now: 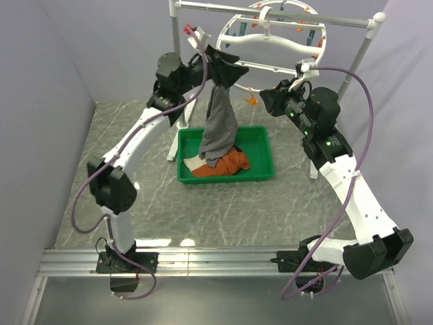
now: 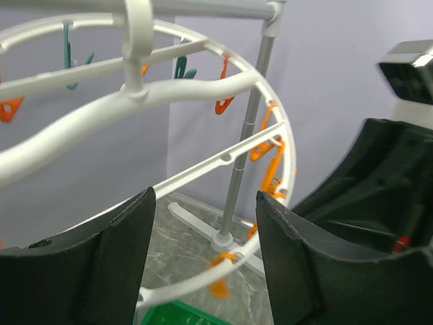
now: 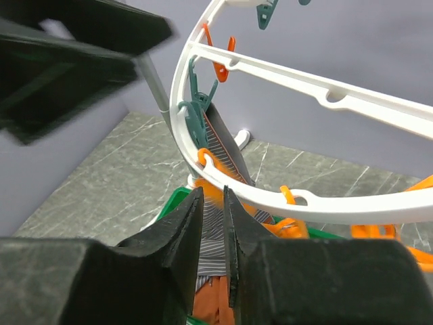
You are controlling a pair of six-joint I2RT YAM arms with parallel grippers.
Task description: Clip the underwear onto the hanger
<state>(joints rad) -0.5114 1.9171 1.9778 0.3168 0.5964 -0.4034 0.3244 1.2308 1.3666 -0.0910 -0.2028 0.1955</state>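
Underwear is being held by a teal clothespin at the left rim of the hanger (clearest in the right wrist view). Its lower end is hanging down into the green bin, over the orange garment. Left gripper is being held wide beside the rim, with nothing between its fingers. Right gripper is showing a narrow slit near an orange clothespin; whether anything is being pinched cannot be told.
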